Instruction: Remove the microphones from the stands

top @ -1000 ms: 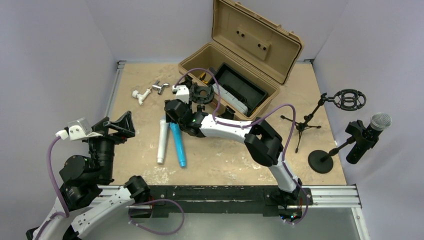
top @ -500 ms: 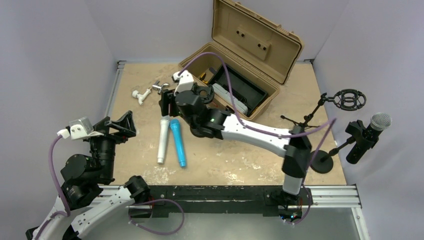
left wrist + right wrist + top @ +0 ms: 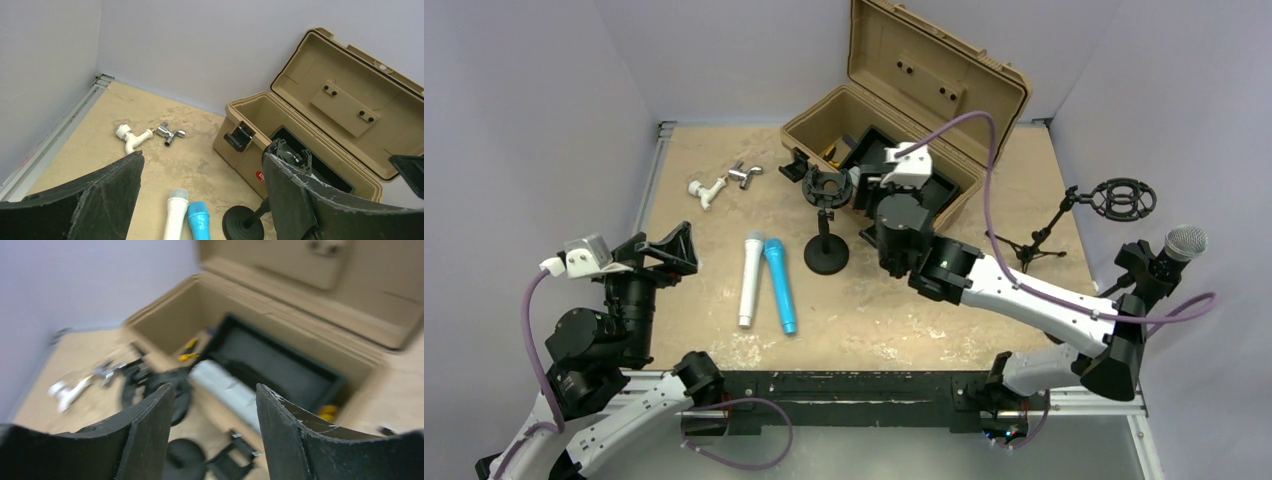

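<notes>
A black microphone with a silver grille (image 3: 1176, 252) sits tilted in the clip of a black stand (image 3: 1146, 276) at the table's far right edge. My right arm's elbow covers the stand's base. My right gripper (image 3: 865, 192) (image 3: 214, 387) is open and empty at the front of the tan toolbox, far left of that microphone. My left gripper (image 3: 670, 250) (image 3: 202, 156) hangs open and empty over the table's left side.
An empty stand (image 3: 826, 250) (image 3: 240, 225) rises just left of my right gripper. A white microphone (image 3: 750, 278) and a blue one (image 3: 779, 285) lie side by side. The open toolbox (image 3: 964, 125), a tripod with shock mount (image 3: 1119, 198) and two tap fittings (image 3: 707, 189) are near.
My right arm has swung right, from near the two lying microphones to the toolbox front, uncovering the empty stand. The left arm has not moved.
</notes>
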Available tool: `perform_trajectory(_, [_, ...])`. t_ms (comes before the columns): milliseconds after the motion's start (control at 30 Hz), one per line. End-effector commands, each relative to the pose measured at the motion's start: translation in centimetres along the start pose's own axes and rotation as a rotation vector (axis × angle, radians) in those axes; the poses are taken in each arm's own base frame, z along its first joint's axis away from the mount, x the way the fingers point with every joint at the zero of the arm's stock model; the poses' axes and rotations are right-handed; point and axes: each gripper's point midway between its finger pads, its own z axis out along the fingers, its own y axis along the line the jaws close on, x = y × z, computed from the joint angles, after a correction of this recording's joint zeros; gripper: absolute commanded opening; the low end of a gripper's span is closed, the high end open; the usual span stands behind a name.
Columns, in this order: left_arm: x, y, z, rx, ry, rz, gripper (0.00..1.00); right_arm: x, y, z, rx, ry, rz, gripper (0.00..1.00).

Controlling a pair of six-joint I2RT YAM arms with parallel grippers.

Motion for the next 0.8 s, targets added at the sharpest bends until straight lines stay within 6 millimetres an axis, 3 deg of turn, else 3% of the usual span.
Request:
perform_trajectory(0, [-0.8, -0.8, 0.1, 0.022, -0.002, -0.012, 0.86, -2.8, -11.1, 0.2, 0.378, -0.077, 0.097, 0.57])
perform_trajectory(133, [-0.8, -0.8, 0.2, 0.021, 0.001, -0.011, 0.86, -2.9, -17.6, -0.8, 0.514, -0.132, 0.260, 0.50])
perform_trajectory(267, [-0.6, -1.0, 0.2, 0.026, 0.005, -0.009, 0.86, -1.7, -21.6, -1.8, 0.593, -0.157, 0.309, 0.44])
perform_trajectory(400, [-0.4, -1.3, 0.3, 0.035, 0.012, -0.002, 0.86, 0.9, -25.8, -0.7, 0.717, -0.095, 0.265, 0.42])
perform_trajectory(567, [-0.4, -1.3, 0.4, 0.032, 0.015, 0.003, 0.86, 2.9, -28.4, 0.4, 0.786, -0.046, 0.230, 0.48])
perform_trajectory(767, [-0.5, -1.4, 0.3, 0.041, 0.015, 0.000, 0.86, 3.7, -33.1, 0.5, 0.878, -0.046, 0.200, 0.46])
